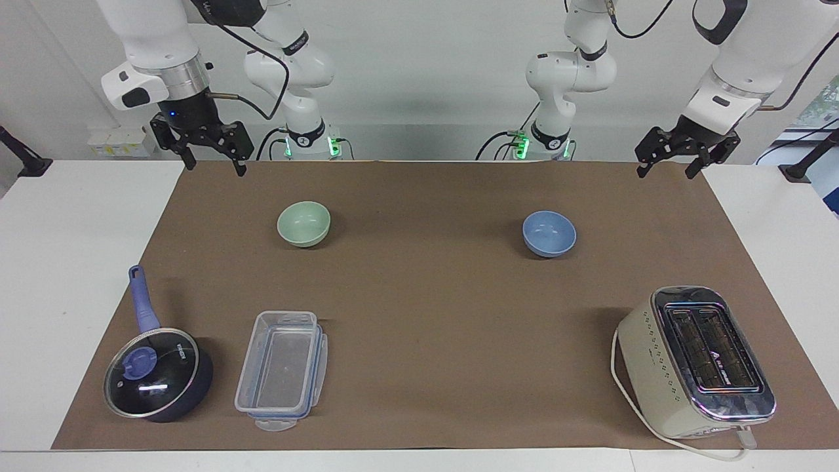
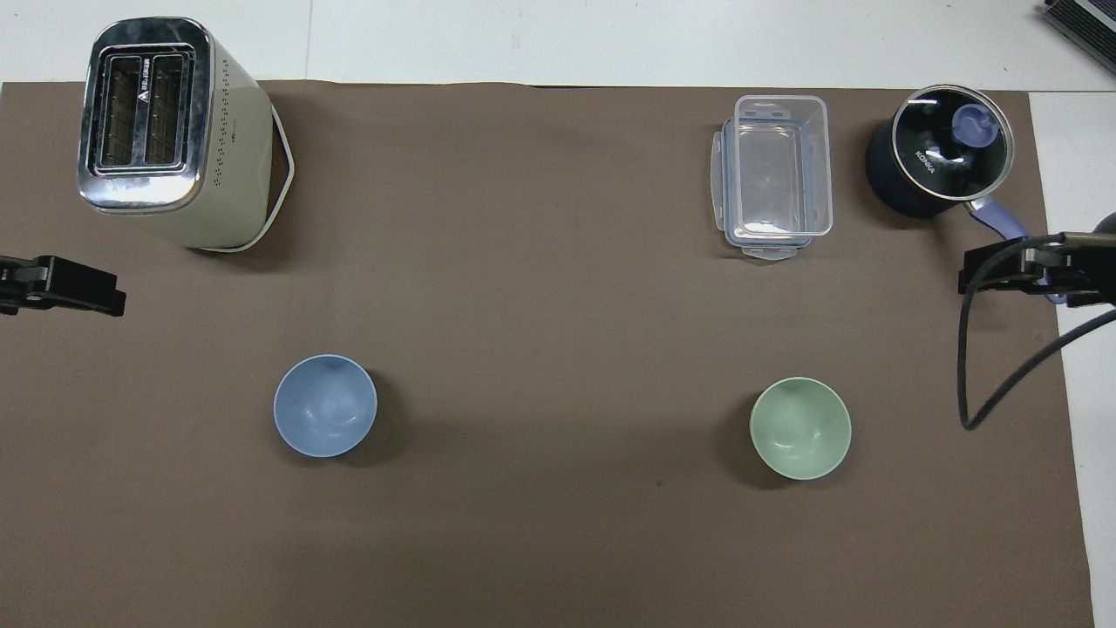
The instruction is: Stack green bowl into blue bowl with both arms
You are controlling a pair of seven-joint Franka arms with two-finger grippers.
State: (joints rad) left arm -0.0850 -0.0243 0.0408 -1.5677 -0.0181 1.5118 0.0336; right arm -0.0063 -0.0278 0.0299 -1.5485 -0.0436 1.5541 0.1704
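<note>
The green bowl stands upright and hollow on the brown mat toward the right arm's end. At about the same distance from the robots, toward the left arm's end, stands the blue bowl, also upright with nothing in it. The two bowls are well apart. My right gripper hangs open in the air over the mat's edge at the right arm's end, clear of the green bowl. My left gripper hangs open over the mat's edge at the left arm's end, clear of the blue bowl. Neither holds anything.
Farther from the robots than the bowls stand a cream toaster at the left arm's end, and a clear plastic container and a dark lidded saucepan with a blue handle at the right arm's end. A brown mat covers the white table.
</note>
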